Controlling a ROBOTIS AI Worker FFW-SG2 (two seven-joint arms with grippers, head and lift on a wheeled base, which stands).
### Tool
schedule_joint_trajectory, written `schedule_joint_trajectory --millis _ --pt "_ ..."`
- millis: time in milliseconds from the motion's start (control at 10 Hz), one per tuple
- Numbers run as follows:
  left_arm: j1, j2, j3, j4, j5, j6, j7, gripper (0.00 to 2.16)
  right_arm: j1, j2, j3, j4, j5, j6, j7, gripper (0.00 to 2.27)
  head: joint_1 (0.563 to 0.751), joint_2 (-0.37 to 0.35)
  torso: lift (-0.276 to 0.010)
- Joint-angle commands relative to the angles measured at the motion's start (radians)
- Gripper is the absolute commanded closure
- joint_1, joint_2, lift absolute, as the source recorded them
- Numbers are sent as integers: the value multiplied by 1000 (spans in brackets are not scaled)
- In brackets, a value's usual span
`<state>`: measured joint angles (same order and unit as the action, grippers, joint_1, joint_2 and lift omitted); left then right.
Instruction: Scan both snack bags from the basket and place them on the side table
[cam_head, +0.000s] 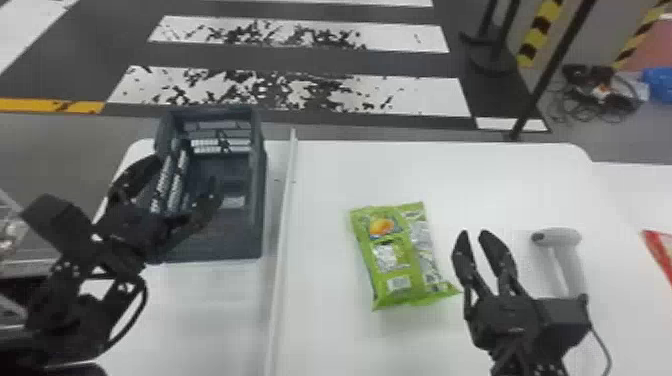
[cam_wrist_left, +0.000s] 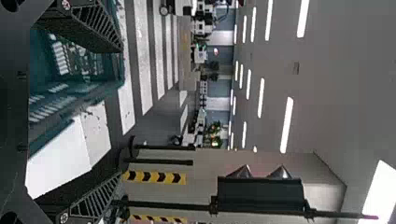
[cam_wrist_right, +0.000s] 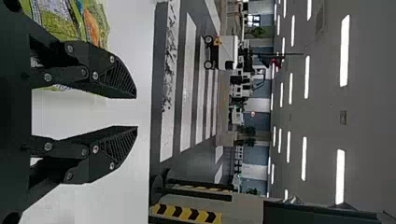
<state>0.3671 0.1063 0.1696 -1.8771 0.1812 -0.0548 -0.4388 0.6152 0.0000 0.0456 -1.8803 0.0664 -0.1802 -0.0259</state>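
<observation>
Floor (cam_head: 400, 60) with broad white stripes, many of them scuffed, stretches away past the far edge of the white counter (cam_head: 325, 170). A thin white strip (cam_head: 283, 225) runs up the counter, dividing it between the basket's side and the snack bag's side. Left of the strip sits the dark grey basket (cam_head: 257, 200), its open top up. The left gripper (cam_head: 189, 174) is at the basket, its fingers released and wide apart, one at the left wall and the other over the inside; whether they touch it, I cannot tell. On the other side, the right gripper (cam_head: 475, 234) points away from the robot between the green snack bag (cam_head: 407, 255) and the scanner, its fingers also released, with a narrower gap. The bag lies flat, slightly slanted, with an orange fruit picture and a pale label upward, its near right corner close by that gripper. Right of the gripper is the pale scanner (cam_head: 562, 237), head to the left. Smallest in sight, something red-edged (cam_head: 659, 250) is cut off at the head view's right edge
</observation>
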Motion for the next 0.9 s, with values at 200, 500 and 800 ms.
schedule_joint_trajectory --millis 200,500,800 --pt "87 -25 82 -19 4 -26 22 83 -31 1 22 10 36 100 119 2020 695 129 -75" --pt "124 -28 93 -17 6 -26 20 83 -123 1 46 50 92 262 190 2132 695 197 -75" --pt "139 -25 105 -14 7 -26 19 83 -242 1 51 176 110 351 218 2132 695 219 -75"
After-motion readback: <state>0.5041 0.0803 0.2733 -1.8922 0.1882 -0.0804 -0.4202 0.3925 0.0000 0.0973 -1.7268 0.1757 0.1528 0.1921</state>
